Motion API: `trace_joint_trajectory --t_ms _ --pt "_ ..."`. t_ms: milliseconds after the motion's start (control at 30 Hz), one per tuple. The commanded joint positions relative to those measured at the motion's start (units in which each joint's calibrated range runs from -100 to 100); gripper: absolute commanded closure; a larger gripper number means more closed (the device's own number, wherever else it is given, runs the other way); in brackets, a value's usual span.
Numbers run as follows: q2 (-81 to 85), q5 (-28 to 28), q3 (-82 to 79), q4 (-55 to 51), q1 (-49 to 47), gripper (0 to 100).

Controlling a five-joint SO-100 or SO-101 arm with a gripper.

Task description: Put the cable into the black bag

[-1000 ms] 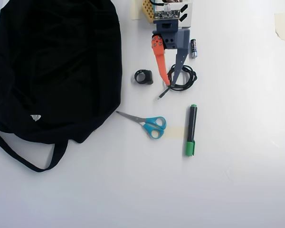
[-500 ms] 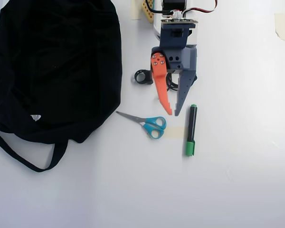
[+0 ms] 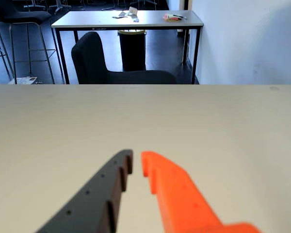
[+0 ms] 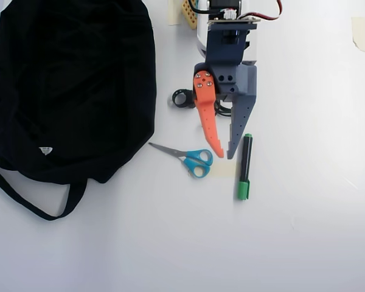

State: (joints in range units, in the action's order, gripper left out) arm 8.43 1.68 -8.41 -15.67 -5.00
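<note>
In the wrist view the gripper points out over bare tabletop, its dark finger and orange finger parted by only a slim gap with nothing between them; it is near closed and empty. No cable shows ahead of the tips here, and nothing in this view can be read.

In the overhead view the gripper lies stretched across the table, tips just beside the black barrel of the green marker and near the handles of the blue scissors. The cable sits under the gripper's body, behind the fingertips, with only a sliver of black loop visible between the fingers' roots. The black ring clip is just to the orange finger's side, and the black bag lies well beyond on that same side.

The tips look to have overshot the coil, so I would draw back, spread the fingers wide, then come down astride one strand, clear of the clip. The bag's white label is too small to read
</note>
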Motion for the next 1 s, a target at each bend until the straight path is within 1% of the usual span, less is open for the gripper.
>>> trace_joint_trajectory --t_ms 0,667,800,967 --pt "0.6 -0.6 1.5 1.0 0.4 98" --pt "1.7 -0.3 -1.7 -0.1 -2.2 98" --pt "3.4 -0.2 -2.1 -3.3 -2.3 98" --pt "8.0 -0.3 -2.1 -14.9 -3.2 98"
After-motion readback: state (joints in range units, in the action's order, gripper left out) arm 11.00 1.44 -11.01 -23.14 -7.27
